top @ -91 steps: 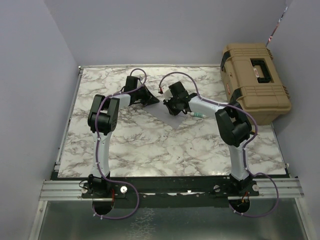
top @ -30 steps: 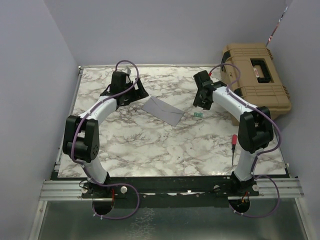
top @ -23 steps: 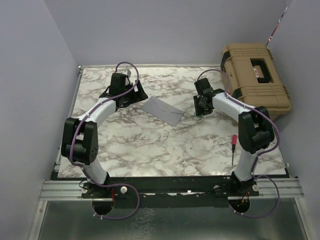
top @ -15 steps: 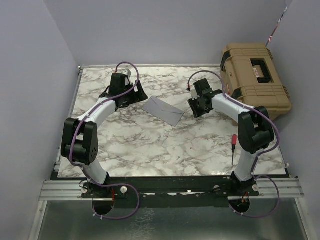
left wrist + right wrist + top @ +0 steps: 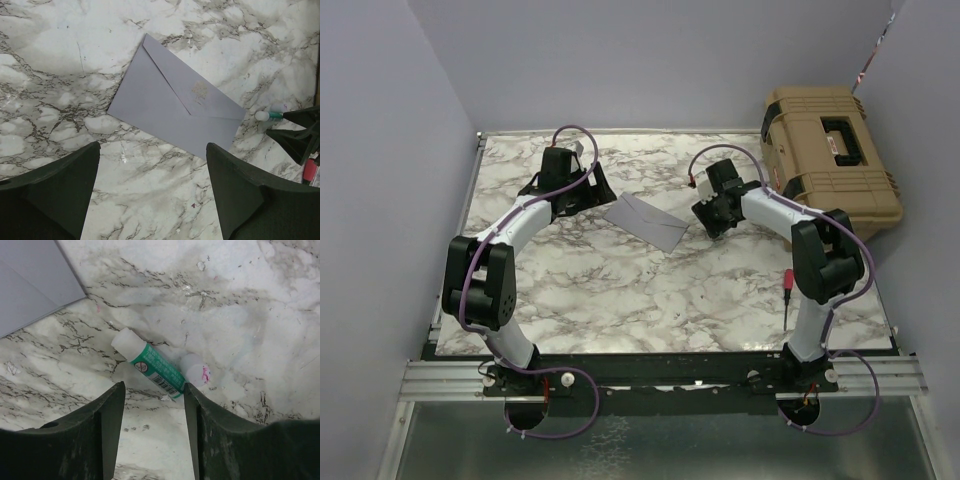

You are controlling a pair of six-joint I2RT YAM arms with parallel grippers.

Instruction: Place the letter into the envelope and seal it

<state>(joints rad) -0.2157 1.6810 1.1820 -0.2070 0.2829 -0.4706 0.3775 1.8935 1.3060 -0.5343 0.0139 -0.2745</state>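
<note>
The grey-lavender envelope [image 5: 645, 220] lies flat on the marble table with its pointed flap folded down [image 5: 175, 105]. The letter is out of view. My left gripper [image 5: 592, 188] hovers just left of the envelope, open and empty [image 5: 152, 147]. My right gripper [image 5: 712, 214] is low over the table, right of the envelope, and open [image 5: 153, 387]. A green-and-white glue stick [image 5: 155, 367] lies on the table just ahead of its fingertips, with its green end next to the right finger. Its white cap [image 5: 195, 376] lies beside it. One envelope corner [image 5: 30, 280] shows at the upper left.
A tan toolbox [image 5: 830, 150] stands at the back right corner. A red-handled screwdriver [image 5: 787, 285] lies near the right arm's base. Grey walls close in the table at the left and back. From the left wrist view the glue stick's tip [image 5: 267, 115] shows by the envelope's right corner.
The right gripper has swung right and slightly up, over to the glue stick beside the envelope; its jaws widened, and are now narrowing. The left arm has lifted away, and the envelope has stayed put.
</note>
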